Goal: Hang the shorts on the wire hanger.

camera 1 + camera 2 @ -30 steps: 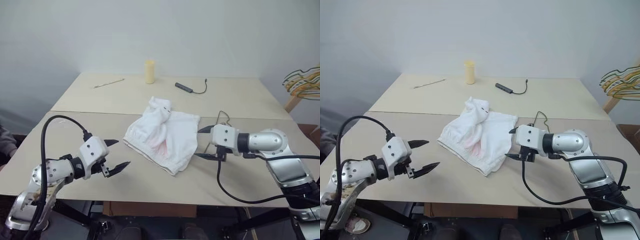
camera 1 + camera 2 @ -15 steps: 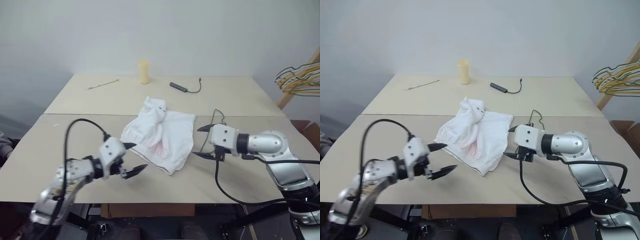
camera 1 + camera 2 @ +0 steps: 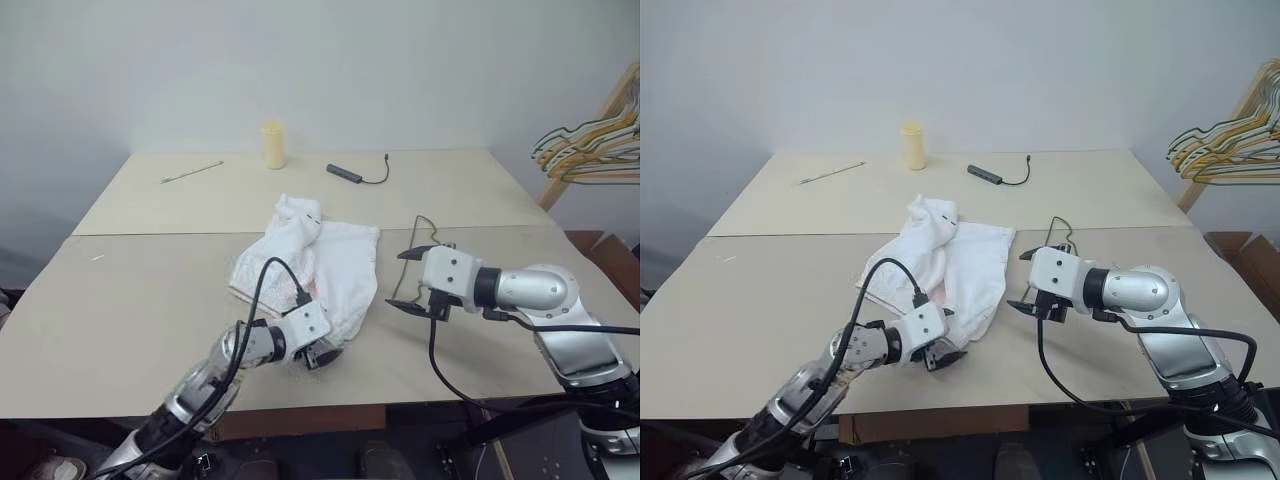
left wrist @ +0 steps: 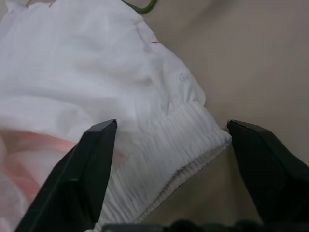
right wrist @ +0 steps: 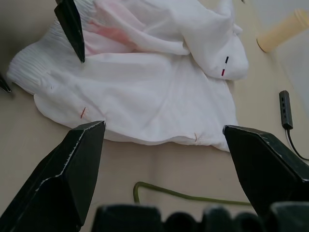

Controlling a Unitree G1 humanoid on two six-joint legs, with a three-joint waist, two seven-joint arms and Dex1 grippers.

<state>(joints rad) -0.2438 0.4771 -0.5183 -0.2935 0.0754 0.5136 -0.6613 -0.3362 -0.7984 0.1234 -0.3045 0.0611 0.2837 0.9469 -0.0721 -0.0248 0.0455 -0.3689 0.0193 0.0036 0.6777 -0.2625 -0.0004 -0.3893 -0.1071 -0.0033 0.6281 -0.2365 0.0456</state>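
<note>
1. The left end effector [image 3: 940, 352] has swung in from the left side of the table [image 3: 760, 290] to the near corner of the shorts [image 3: 950, 265]. It now sits at about 6 o'clock of the cloth.
2. Its two fingers were wide a second ago and have started to close. The left wrist view shows them still apart, one on each side of the ribbed waistband [image 4: 178, 159]. They do not hold it yet.
3. The right end effector [image 3: 1024, 282] has stayed put at 3 o'clock of the shorts. Its fingers are spread wide and hold nothing.
4. The shorts lie bunched in the middle of the table. The hanger [image 5: 183, 194] lies flat on the table at 3 o'clock of them, just beside their edge and under the right end effector.
5. This looks like the start of a pinch on the waistband. The shorts are not on the hanger yet, so most of the job is still to do.
</note>
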